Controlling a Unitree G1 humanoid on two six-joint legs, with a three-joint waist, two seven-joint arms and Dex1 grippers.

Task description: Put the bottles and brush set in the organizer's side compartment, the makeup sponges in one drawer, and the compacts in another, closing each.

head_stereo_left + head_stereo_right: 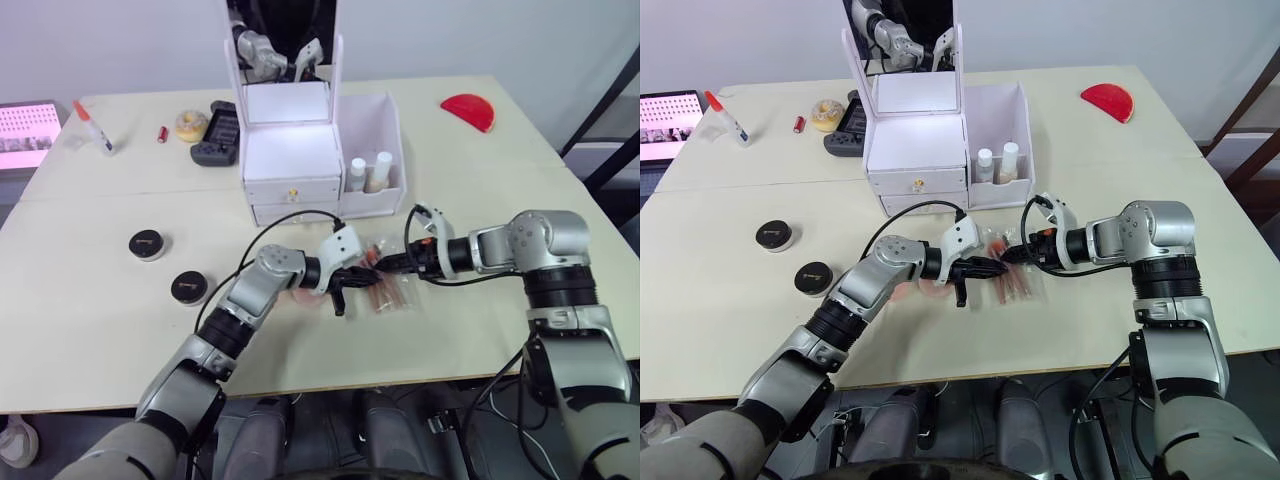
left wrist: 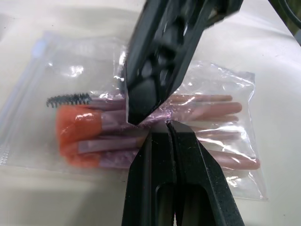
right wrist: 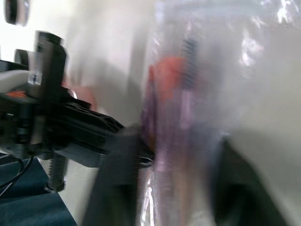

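Bright, even overhead light; soft shadows on table [image 1: 90, 300]. Glare on plastic bag [image 2: 225, 94]. Right wrist view heavily blurred, close-up out of focus.

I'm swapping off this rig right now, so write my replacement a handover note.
Left gripper: shut on the brush set, pinching its clear bag.
Right gripper: at the same bag from the other side; grip unclear.
Brush set is held above the table in front of the organizer.
Done: two bottles stand in the side compartment.
Left: brush set into that compartment; makeup sponges, under the left arm, into one drawer; two compacts on the robot's left into the other. Both drawers look closed.
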